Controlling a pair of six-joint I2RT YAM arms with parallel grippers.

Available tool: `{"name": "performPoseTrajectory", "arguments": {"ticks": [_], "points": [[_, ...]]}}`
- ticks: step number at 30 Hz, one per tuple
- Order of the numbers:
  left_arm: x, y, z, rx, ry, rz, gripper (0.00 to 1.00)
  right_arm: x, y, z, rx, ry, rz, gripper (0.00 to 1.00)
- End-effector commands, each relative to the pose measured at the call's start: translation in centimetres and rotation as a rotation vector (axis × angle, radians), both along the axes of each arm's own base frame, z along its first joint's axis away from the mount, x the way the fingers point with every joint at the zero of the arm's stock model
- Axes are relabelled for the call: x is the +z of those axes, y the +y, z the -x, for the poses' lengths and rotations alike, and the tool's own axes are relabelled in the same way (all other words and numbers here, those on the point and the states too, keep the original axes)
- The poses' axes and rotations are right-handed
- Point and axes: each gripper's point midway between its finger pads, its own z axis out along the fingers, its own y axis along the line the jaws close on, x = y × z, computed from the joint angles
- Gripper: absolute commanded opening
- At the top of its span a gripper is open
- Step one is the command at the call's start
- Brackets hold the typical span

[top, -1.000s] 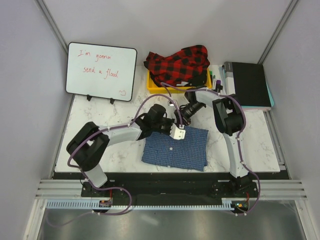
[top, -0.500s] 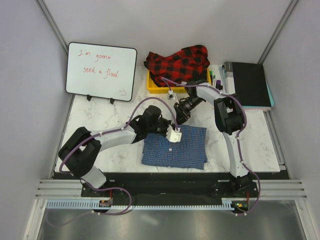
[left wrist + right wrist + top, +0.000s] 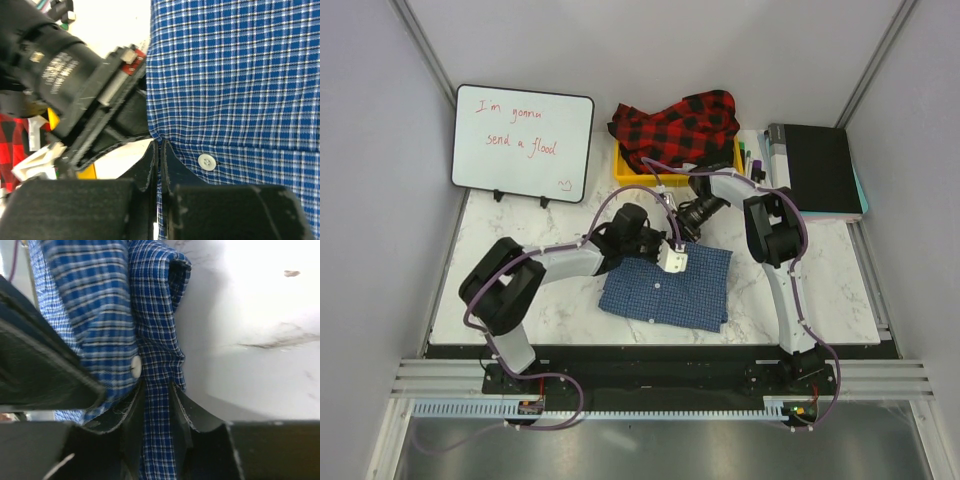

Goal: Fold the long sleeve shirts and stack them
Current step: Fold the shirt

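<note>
The blue checked long sleeve shirt (image 3: 665,292) lies folded on the marble table in front of the arms. My left gripper (image 3: 672,260) is at its far edge, shut on the cloth's rim (image 3: 159,146) next to a white button (image 3: 207,162). Just beyond it, my right gripper (image 3: 682,230) is slightly open around a raised fold of the same shirt (image 3: 157,390); blue cloth (image 3: 155,315) runs between its fingers. The red-and-black plaid shirt (image 3: 675,128) sits bunched in a heap on the yellow tray (image 3: 628,176) at the back.
A whiteboard with red writing (image 3: 523,143) stands at the back left. A black book (image 3: 817,170) lies at the back right, with markers (image 3: 750,160) beside the tray. The two grippers are very close together; the right one's body (image 3: 75,95) takes up the left part of the left wrist view.
The blue shirt has shifted slightly left and turned a little. The right gripper has moved slightly along with the left one at the shirt's far edge.
</note>
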Motion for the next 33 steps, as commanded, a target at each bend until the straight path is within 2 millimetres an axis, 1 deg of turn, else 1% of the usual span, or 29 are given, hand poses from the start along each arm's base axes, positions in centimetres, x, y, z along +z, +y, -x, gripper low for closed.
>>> {"name": "performPoseTrajectory", "arguments": {"ticks": [1,3,4,6,7,8,9,10,11,12,13,14,15,16,17,18,19,20,21,22,23,24,25,26,27,29,31,32,33], "points": [[0.5,0.0,-2.5,0.038,-0.098,-0.003,0.12,-0.1,-0.8,-2.4,0.017,-0.108,0.036,0.39],[1.0,0.6,-2.9,0.076,-0.114,-0.005,0.24,1.1,-0.9,-3.4,0.011,-0.156,0.046,0.42],[1.8,0.7,-3.0,0.106,-0.094,0.019,0.37,1.4,-1.0,-3.8,0.007,-0.174,0.052,0.48],[4.5,1.3,-2.9,0.138,-0.061,0.050,0.45,3.3,-1.1,-5.4,-0.006,-0.251,0.056,0.56],[6.6,1.1,-3.2,0.176,-0.021,0.101,0.48,3.9,-1.3,-6.2,-0.020,-0.281,0.071,0.60],[7.7,2.6,-2.9,0.212,0.032,0.098,0.49,5.9,-1.6,-7.7,-0.045,-0.344,0.062,0.63],[8.4,3.1,-2.6,0.216,0.079,0.108,0.54,6.9,-1.9,-8.5,-0.062,-0.371,0.065,0.69],[9.7,4.3,-3.1,0.266,0.130,0.134,0.59,7.7,-2.5,-9.2,-0.082,-0.399,0.089,0.71],[9.0,5.6,-2.1,0.287,0.209,0.100,0.64,9.6,-3.3,-10.1,-0.109,-0.453,0.088,0.74],[9.9,6.1,-1.5,0.280,0.251,0.108,0.70,10.5,-3.9,-10.4,-0.122,-0.474,0.092,0.80],[9.6,7.3,-1.3,0.311,0.298,0.099,0.71,11.1,-4.8,-10.5,-0.141,-0.490,0.112,0.84],[9.2,8.0,-0.9,0.328,0.338,0.088,0.71,12.4,-6.2,-10.5,-0.176,-0.505,0.120,0.86],[8.4,8.7,0.0,0.340,0.404,0.070,0.72,12.7,-6.9,-10.3,-0.199,-0.493,0.127,0.88],[8.0,9.8,-0.1,0.384,0.461,0.083,0.73,13.2,-7.6,-9.9,-0.223,-0.478,0.128,0.89],[7.8,10.1,0.2,0.395,0.511,0.087,0.73,13.7,-9.0,-8.8,-0.263,-0.438,0.122,0.89],[7.4,10.3,0.9,0.400,0.585,0.093,0.73,13.7,-9.5,-7.8,-0.281,-0.400,0.126,0.92],[7.1,10.6,0.7,0.439,0.662,0.103,0.74,14.7,-10.0,-6.8,-0.298,-0.389,0.118,0.92],[6.6,10.7,0.8,0.454,0.719,0.094,0.74,13.5,-10.5,-4.9,-0.316,-0.297,0.116,0.92],[7.0,10.6,0.9,0.463,0.777,0.107,0.74,13.1,-10.6,-3.9,-0.326,-0.259,0.119,0.92],[5.7,10.8,0.6,0.517,0.880,0.108,0.75,13.4,-10.6,-2.8,-0.339,-0.240,0.111,0.92],[5.4,11.0,0.3,0.540,0.930,0.115,0.74,11.7,-10.8,-0.8,-0.344,-0.150,0.127,0.92],[6.0,10.7,0.0,0.538,0.977,0.145,0.73,11.1,-10.5,-0.3,-0.368,-0.119,0.127,0.90],[5.1,11.1,-0.4,0.591,1.048,0.156,0.73,10.9,-10.6,0.2,-0.381,-0.114,0.129,0.89],[4.9,11.4,-0.9,0.627,1.060,0.159,0.73,9.3,-10.7,0.7,-0.388,-0.104,0.144,0.89],[4.8,11.5,-1.2,0.652,1.091,0.172,0.73,8.4,-11.3,0.7,-0.418,-0.102,0.188,0.88],[3.1,12.4,-1.9,0.736,1.109,0.147,0.74,7.0,-11.8,0.8,-0.427,-0.125,0.213,0.88],[2.2,12.9,-2.0,0.771,1.146,0.136,0.73,6.2,-11.9,1.0,-0.420,-0.113,0.225,0.85],[1.3,13.2,-2.0,0.801,1.157,0.118,0.73,6.1,-11.8,1.1,-0.420,-0.107,0.222,0.84],[1.2,13.2,-2.1,0.811,1.172,0.123,0.72,6.0,-11.7,1.2,-0.426,-0.095,0.220,0.81]]}}
